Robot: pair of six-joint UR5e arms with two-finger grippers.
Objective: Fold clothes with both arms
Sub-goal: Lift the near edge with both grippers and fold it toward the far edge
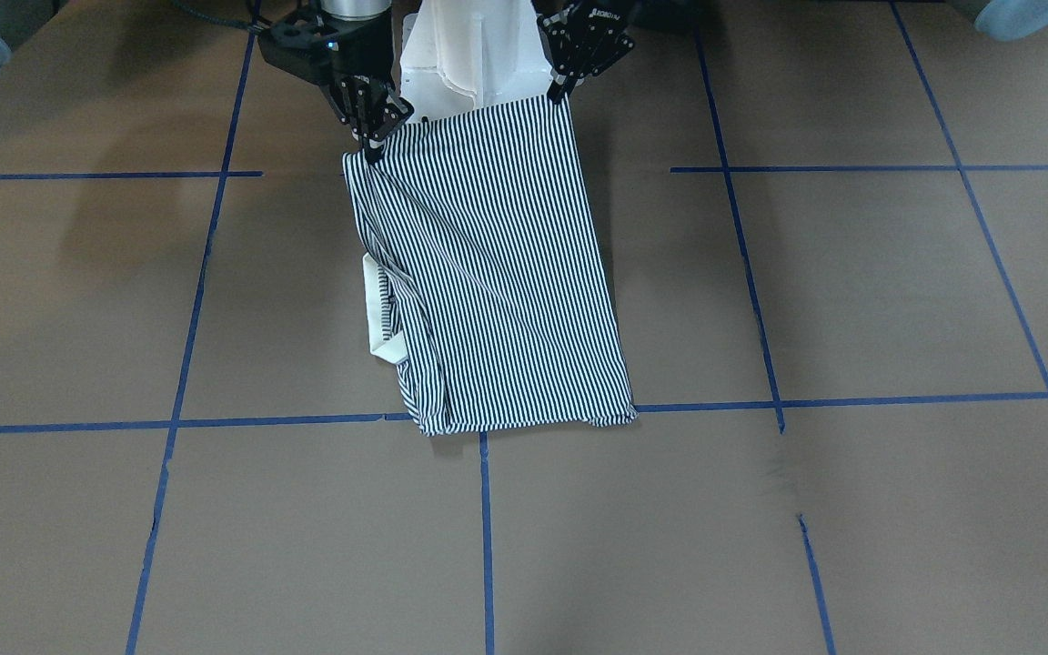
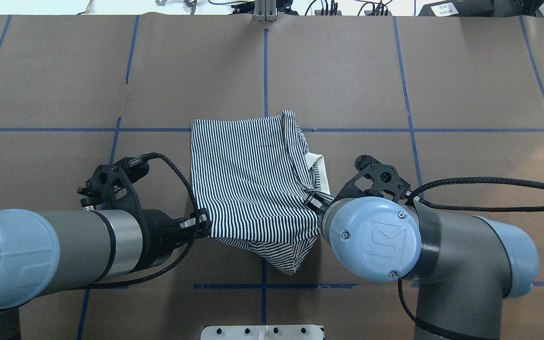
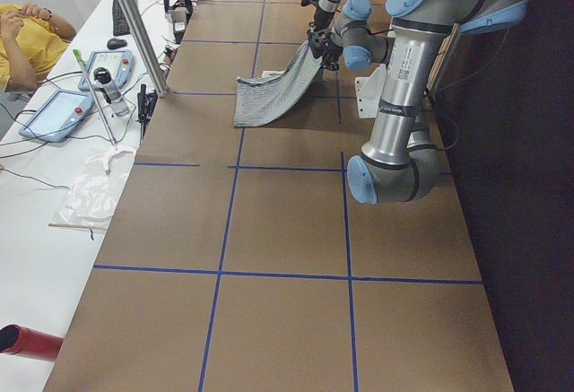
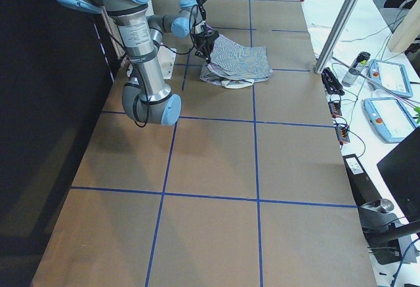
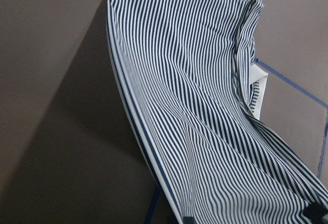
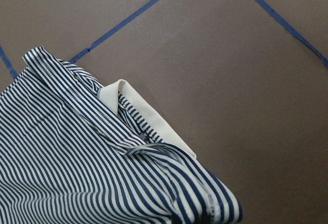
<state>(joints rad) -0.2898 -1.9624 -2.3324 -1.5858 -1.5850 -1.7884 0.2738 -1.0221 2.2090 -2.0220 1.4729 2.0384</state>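
Aloft, shirt [image 1: 497, 273] edge gripped by left end effector [image 1: 563, 91], right end effector [image 1: 369, 146], table [image 1: 851, 291] beneath

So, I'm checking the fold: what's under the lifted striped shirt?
A cream collar pokes out from under the striped shirt on the robot's right side. Anything else beneath the draped cloth is covered.

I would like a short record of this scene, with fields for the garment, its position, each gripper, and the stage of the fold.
garment: striped polo shirt, cream collar showing at the robot's right side
position: far end lies on the table; edge nearest the robot is lifted
left gripper: shut on one lifted corner
right gripper: shut on the other lifted corner
stage: edge raised, not yet laid over
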